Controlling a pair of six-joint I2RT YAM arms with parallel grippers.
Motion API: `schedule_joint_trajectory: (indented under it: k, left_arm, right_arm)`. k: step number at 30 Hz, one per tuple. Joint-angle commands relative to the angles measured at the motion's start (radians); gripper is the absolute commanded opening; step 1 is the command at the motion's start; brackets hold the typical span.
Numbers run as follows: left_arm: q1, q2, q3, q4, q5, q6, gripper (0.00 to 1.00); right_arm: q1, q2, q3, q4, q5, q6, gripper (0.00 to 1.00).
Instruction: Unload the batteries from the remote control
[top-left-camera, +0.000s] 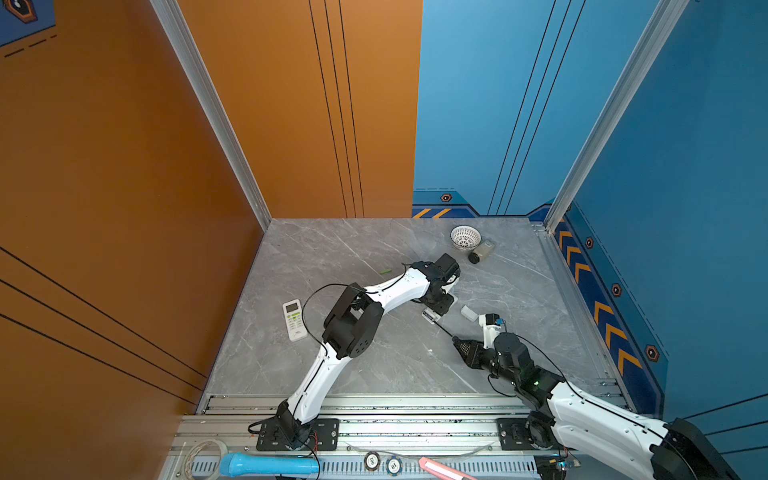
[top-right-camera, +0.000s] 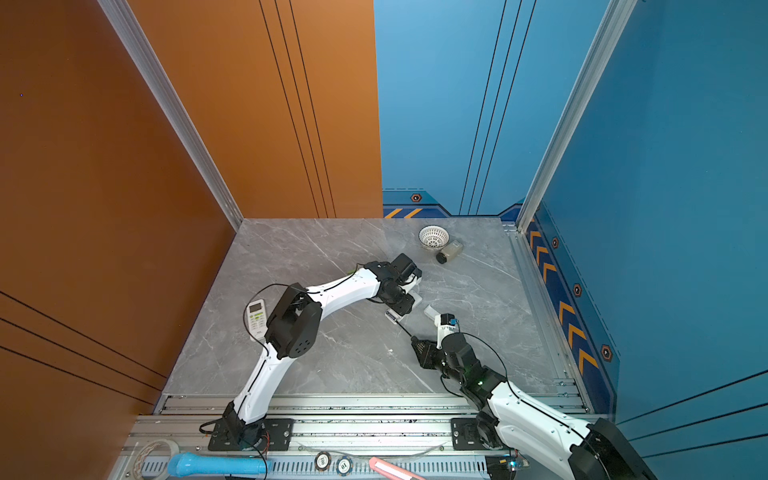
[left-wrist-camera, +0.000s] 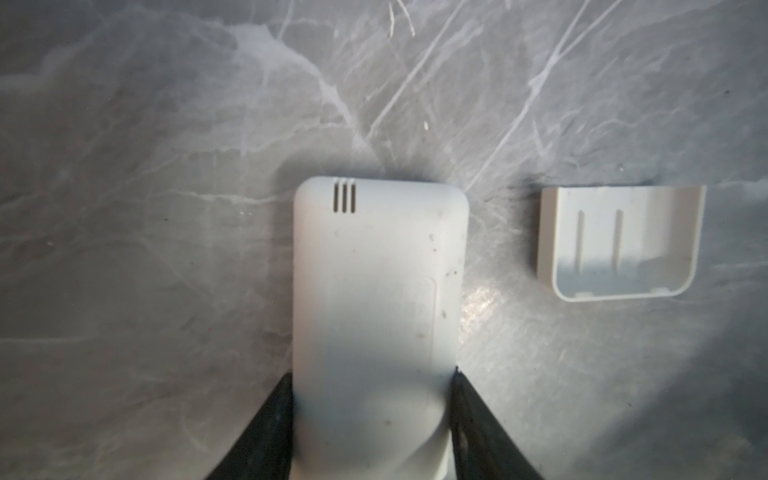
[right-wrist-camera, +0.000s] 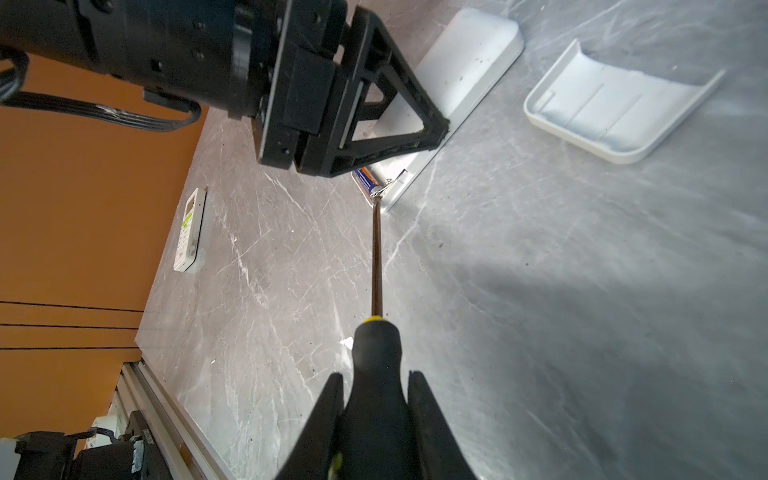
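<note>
White plastic remote control (left-wrist-camera: 374, 270) lies mid-way on the grey counter (top-left-camera: 415, 374), gripped by the left claw (left-wrist-camera: 372, 372), its white cover (left-wrist-camera: 619, 241) off beside it. One light green battery (top-left-camera: 385, 271) lies out, toward the far edge. A bluish battery (right-wrist-camera: 365, 178) sits inside, at the tip of the black-and-yellow screwdriver (right-wrist-camera: 376, 257) held in the right claw (right-wrist-camera: 376, 376), so unloading looks unfinished.

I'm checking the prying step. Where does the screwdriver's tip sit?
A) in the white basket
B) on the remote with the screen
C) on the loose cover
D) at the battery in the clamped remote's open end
D: in the right wrist view the screwdriver tip meets the battery in the open end of the remote that the left pincer clamps; the cover lies apart.
</note>
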Motion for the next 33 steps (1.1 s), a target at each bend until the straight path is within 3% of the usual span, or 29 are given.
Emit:
schedule_joint_trajectory:
  k: [1, 12, 20, 33]
  left_arm:
    - [-0.042, 0.031, 0.013, -0.006, 0.212, -0.077, 0.00]
    - [-0.037, 0.037, 0.018, -0.006, 0.230, -0.072, 0.00]
    - [-0.037, 0.036, 0.010, -0.006, 0.231, -0.069, 0.00]
    - [-0.023, 0.034, 0.010, -0.002, 0.205, -0.072, 0.00]
  right_arm:
    - [0.006, -0.006, -0.002, 0.199, -0.067, 0.006, 0.00]
    - [0.006, 0.047, 0.013, 0.306, -0.117, 0.030, 0.00]
    - [-0.001, -0.011, 0.031, 0.284, -0.085, 0.025, 0.00]
    - [-0.021, -0.140, 0.044, 0.064, -0.086, 0.011, 0.00]
